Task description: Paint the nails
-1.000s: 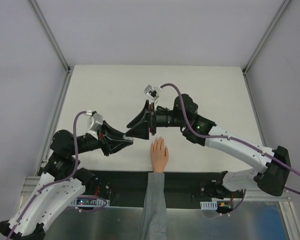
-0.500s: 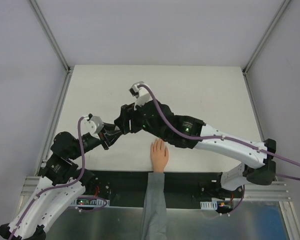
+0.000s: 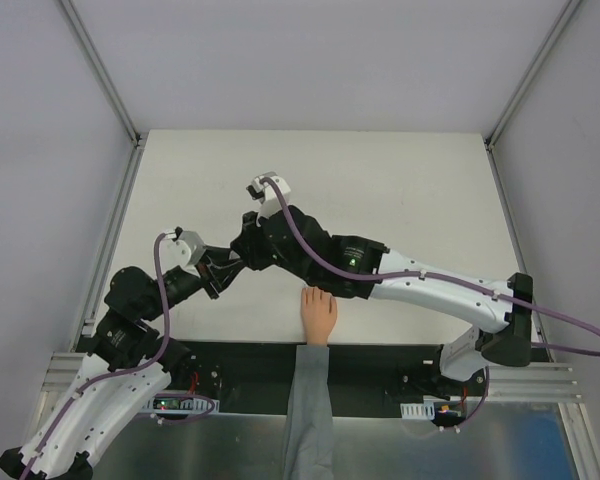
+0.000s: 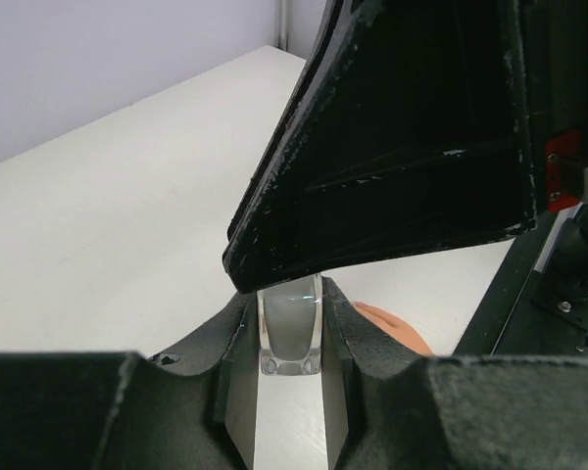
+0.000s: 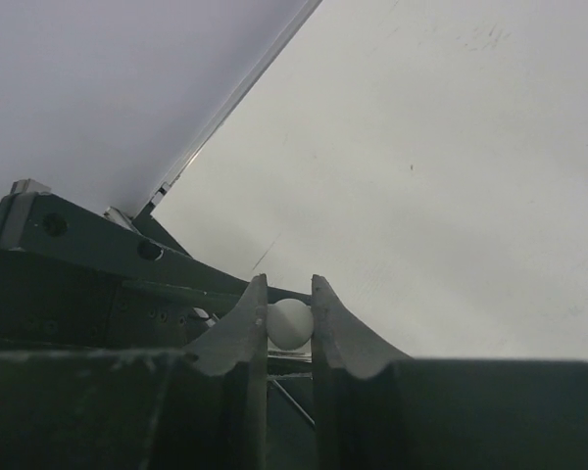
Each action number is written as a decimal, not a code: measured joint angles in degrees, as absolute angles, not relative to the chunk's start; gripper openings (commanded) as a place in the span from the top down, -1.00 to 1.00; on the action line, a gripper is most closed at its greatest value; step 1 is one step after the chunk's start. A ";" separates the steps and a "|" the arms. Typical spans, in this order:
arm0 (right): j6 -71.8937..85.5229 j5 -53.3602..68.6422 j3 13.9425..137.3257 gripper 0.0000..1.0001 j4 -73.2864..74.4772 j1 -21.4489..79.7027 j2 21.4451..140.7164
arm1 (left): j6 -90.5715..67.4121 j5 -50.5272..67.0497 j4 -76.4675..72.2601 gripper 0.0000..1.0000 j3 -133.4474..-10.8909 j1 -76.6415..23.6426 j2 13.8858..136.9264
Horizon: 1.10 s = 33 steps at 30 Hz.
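Observation:
A small peach hand [image 3: 318, 308] with a grey sleeve lies palm down at the table's near edge. Its nails are too small to make out, and the right arm crosses just over the fingertips. My left gripper [image 3: 230, 270] is shut on a small clear glass polish bottle [image 4: 290, 331], held upright between its pads. My right gripper [image 3: 244, 256] meets it from the right, tilted down over the bottle. In the right wrist view the right gripper [image 5: 289, 296] is shut on the bottle's round white cap [image 5: 290, 324]. In the left wrist view a sliver of the hand [image 4: 400, 329] shows behind the bottle.
The white table [image 3: 400, 180] stretches behind both arms, bounded by metal frame rails [image 3: 110, 240] on the left and right. The black base plate [image 3: 380, 362] runs along the near edge beneath the sleeve.
My right arm shifted slightly left beside the left gripper, and its jaws closed on the white cap. The left gripper kept its hold on the bottle and drew back slightly.

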<state>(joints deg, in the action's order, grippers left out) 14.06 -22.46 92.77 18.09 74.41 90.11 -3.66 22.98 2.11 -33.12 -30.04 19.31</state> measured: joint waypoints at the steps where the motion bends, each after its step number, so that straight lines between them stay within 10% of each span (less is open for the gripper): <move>1: 13.82 -21.91 91.53 0.99 16.80 74.28 89.52 | -4.03 23.11 2.09 1.00 -33.12 -30.04 19.31; 10: 18.90 35.09 61.71 1.00 -20.71 54.85 77.58 | -23.20 43.22 -7.40 1.00 -32.64 -28.91 28.05; 16: 22.46 52.62 58.17 1.00 -32.71 52.10 77.73 | -35.22 54.68 -15.25 1.00 -32.01 -28.99 30.68; 20: 22.26 52.77 57.78 0.87 -35.75 53.28 77.60 | -34.79 54.83 -12.95 1.00 -32.73 -29.34 28.53; 24: 20.99 47.27 57.74 -0.14 -30.79 54.52 75.99 | -29.06 51.29 -7.84 1.00 -33.28 -29.78 25.91; 33: 15.64 12.21 73.56 -0.34 0.58 64.60 73.58 | -11.77 38.17 0.71 1.00 -34.15 -30.06 18.59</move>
<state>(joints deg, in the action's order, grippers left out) 15.64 12.21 73.56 0.58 64.60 73.58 -11.77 38.17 0.71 -34.15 -30.06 18.59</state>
